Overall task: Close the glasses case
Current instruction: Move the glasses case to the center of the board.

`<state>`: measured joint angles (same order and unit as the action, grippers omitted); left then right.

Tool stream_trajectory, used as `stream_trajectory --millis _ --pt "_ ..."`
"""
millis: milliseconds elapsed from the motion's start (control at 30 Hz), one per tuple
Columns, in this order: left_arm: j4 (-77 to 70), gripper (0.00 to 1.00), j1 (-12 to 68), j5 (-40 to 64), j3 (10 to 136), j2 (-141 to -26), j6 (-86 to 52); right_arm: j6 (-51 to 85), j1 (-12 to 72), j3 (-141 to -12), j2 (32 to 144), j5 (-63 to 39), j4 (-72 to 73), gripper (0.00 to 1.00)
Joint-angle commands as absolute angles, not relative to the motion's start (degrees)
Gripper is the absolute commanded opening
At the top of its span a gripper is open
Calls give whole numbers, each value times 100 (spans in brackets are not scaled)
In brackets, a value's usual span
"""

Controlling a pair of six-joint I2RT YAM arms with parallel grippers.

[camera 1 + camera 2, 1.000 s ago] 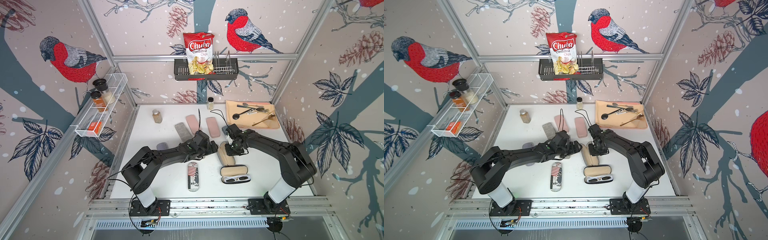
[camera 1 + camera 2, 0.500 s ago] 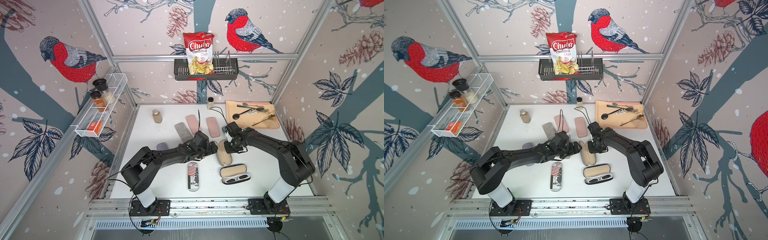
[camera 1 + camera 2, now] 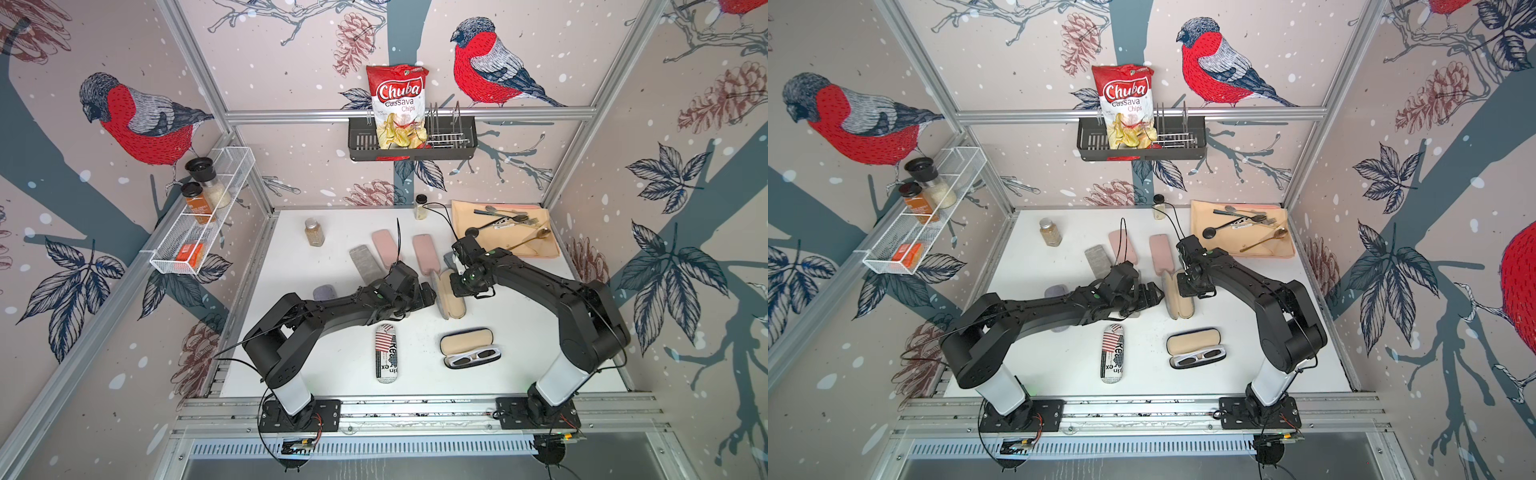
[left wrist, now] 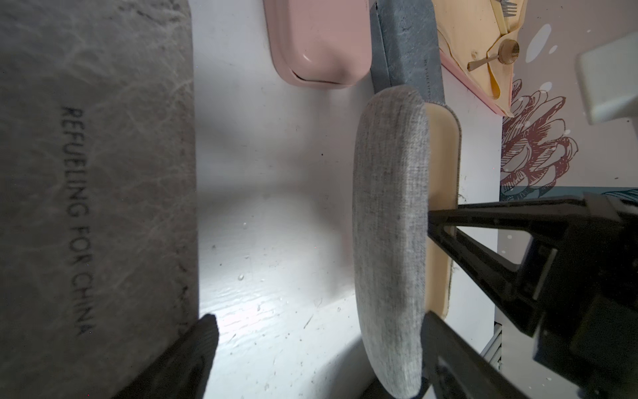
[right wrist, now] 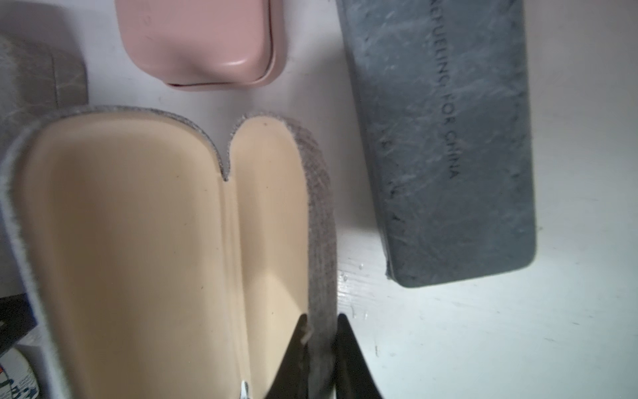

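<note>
Right gripper (image 5: 321, 323) reaches down pinching the glasses case (image 5: 138, 241) rim; left gripper (image 3: 1155, 297) gapes, seemingly alongside.

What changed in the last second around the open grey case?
The right gripper closed on the rim of the open grey case on its own side. The case looks nudged slightly toward the back. The left gripper stayed open beside it. The sunglasses case turned slightly and the printed case did not move.

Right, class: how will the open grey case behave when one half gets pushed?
Probably stiff: the grey case holds its moulded shape where the right gripper pinches its rim. It likely folds at the hinge crease. Its woven cover should resist slipping.
</note>
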<state>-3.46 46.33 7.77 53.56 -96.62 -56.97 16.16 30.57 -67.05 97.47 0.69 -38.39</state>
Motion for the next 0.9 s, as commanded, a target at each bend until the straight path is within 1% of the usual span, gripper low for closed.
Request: stream_trajectory --millis 0,233,400,467,500,567,633,700,733,800,867 --pt "-278 92 4623 844 5431 -9700 -5577 1475 3025 -6791 9798 424 -4113 16" --pt "-278 92 4623 896 5482 -9780 -5574 1457 3013 -6855 9853 541 -4171 19" --pt "-229 92 4623 932 5665 -9847 -5507 1451 3015 -6888 9776 471 -4149 25" --pt "-244 87 4624 970 5687 -9884 -5476 1433 3015 -6881 9732 393 -4133 27" --pt "-275 81 4624 1011 5687 -9908 -5472 1426 3015 -6871 9698 345 -4119 29" --pt "-340 64 4623 1108 5859 -9987 -5458 1432 3015 -6841 9614 288 -4079 30" --pt "-409 37 4623 1212 5920 -10085 -5467 1455 3007 -6813 9501 257 -4034 30" --pt "-495 19 4623 1316 5963 -10150 -5472 1473 3012 -6783 9388 219 -3991 30" --pt "-537 11 4623 1363 5983 -10169 -5467 1489 3008 -6763 9318 212 -3963 30" --pt "-612 0 4623 1447 6013 -10178 -5452 1554 3002 -6720 9200 243 -3937 28" --pt "-650 0 4623 1478 6059 -10162 -5408 1621 2976 -6649 9079 297 -3887 24"
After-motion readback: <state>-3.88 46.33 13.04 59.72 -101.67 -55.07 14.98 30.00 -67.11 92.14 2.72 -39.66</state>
